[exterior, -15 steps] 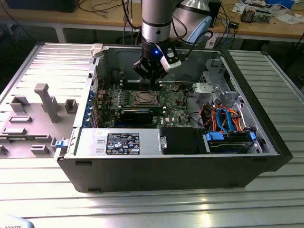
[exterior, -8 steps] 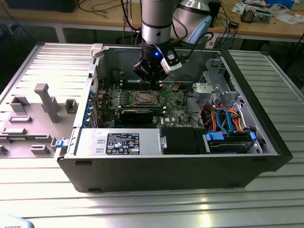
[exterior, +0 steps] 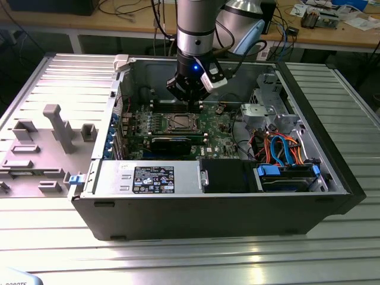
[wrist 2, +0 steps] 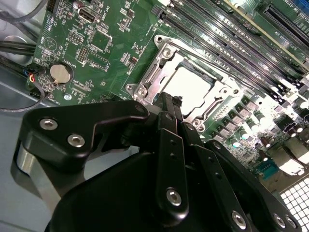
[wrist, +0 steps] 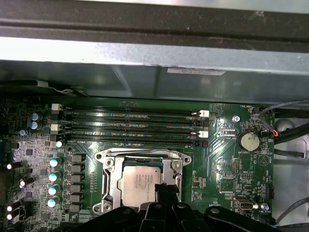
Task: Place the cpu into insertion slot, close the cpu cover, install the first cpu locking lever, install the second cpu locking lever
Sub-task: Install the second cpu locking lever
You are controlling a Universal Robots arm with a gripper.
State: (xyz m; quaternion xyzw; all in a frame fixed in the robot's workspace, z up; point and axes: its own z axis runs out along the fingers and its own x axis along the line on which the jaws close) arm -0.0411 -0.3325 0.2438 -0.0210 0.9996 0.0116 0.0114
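On the exterior view's left lies a grey ribbed metal table (exterior: 53,77) with grey fixture blocks (exterior: 56,127) standing on it, well clear of the work. Moving right, the open computer case (exterior: 208,208) sits on that table, its dark wall nearest the camera and a labelled power supply (exterior: 148,178) just inside it. The arm comes straight down into the case, and the gripper (exterior: 189,95) hangs just above the green motherboard (exterior: 217,127), right over the insertion slot (exterior: 181,123). There is open room around the arm on both sides; the case's far wall stands behind it. Further right, blue and orange cables (exterior: 282,148) bunch by the drive cage (exterior: 267,101), well apart from the socket.

In the second wrist view the black fingers (wrist 2: 169,104) meet at a point, closed together with nothing between them, tips at the near edge of the cpu cover (wrist 2: 159,67). The cover lies flat down, and the cpu (wrist 2: 190,84) shows through its cut-out, seated in the slot.

The first wrist view adds the long memory slots (wrist: 130,125) just beyond the cover (wrist: 108,181), the cpu (wrist: 137,183) in the middle of it, a coin battery (wrist: 249,141) off to one side, and the case's grey wall close behind.
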